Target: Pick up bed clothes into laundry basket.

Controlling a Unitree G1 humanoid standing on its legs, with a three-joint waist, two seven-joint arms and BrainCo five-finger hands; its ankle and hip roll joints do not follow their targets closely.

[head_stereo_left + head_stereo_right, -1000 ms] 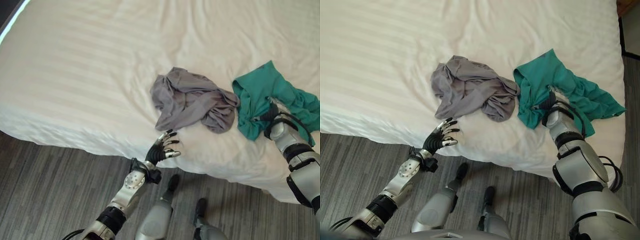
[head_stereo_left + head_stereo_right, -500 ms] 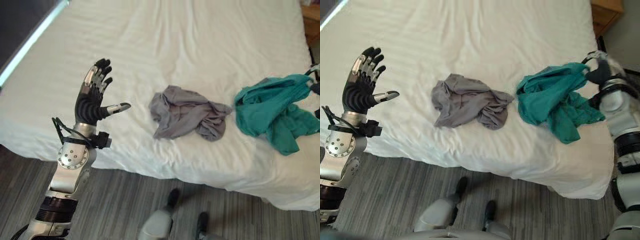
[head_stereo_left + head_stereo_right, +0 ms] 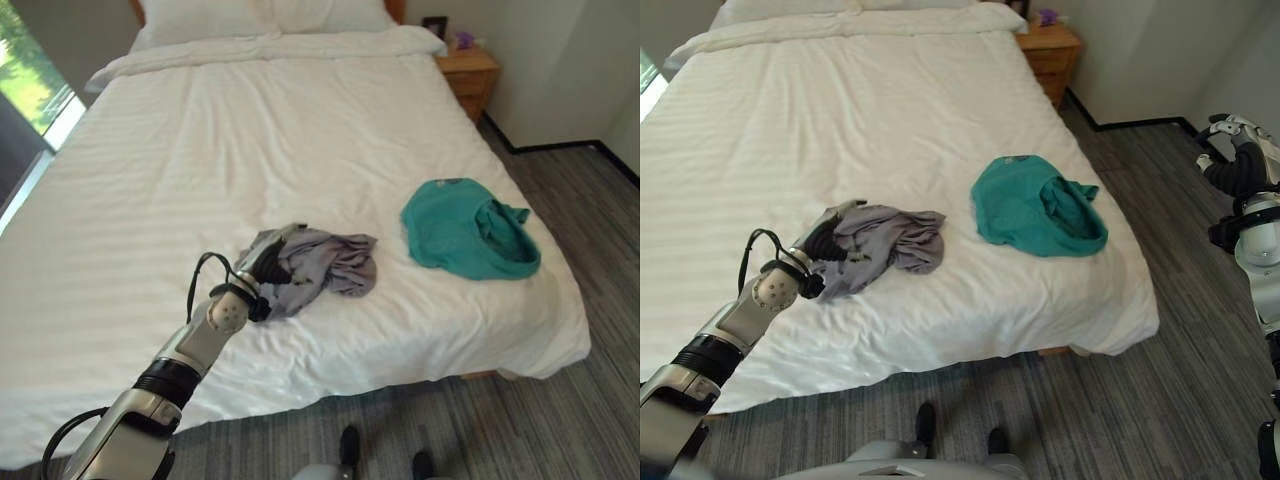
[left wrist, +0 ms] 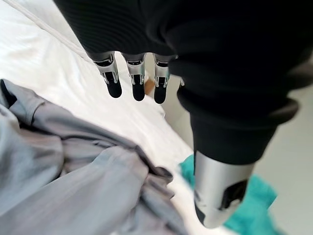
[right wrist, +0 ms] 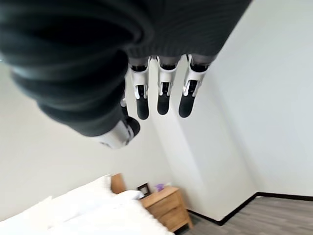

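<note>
While the left hand [image 3: 268, 268] hangs right at the near edge of the grey garment [image 3: 318, 266], its fingers [image 4: 138, 82] are straight and loosely spread, pinching nothing, with the thumb [image 4: 220, 193] set well apart from them. In the left wrist view the crumpled grey cloth lies just under and ahead of those dark tips, not yet gathered between fingers and thumb, so this reads as the hand lining up for a grab, not a hold. Beyond the fingertips, past the grey folds, sits the teal garment [image 3: 466, 228], bunched on the white bed [image 3: 180, 150] near its far-side edge and apart from the grey one. Over on the other side, the right hand [image 3: 1236, 158] is raised in the air off the side of the bed, well away from both garments; its fingers [image 5: 164, 93] point out straight and relaxed, carrying nothing, so it looks idle for now. Both pieces of clothing lie flat on the bedding, and nothing blocks the way to the grey one. A wooden nightstand [image 3: 1049, 50] stands by the head of the bed, far from the action. I cannot spot a laundry basket, so where the clothes will go is a guess.
</note>
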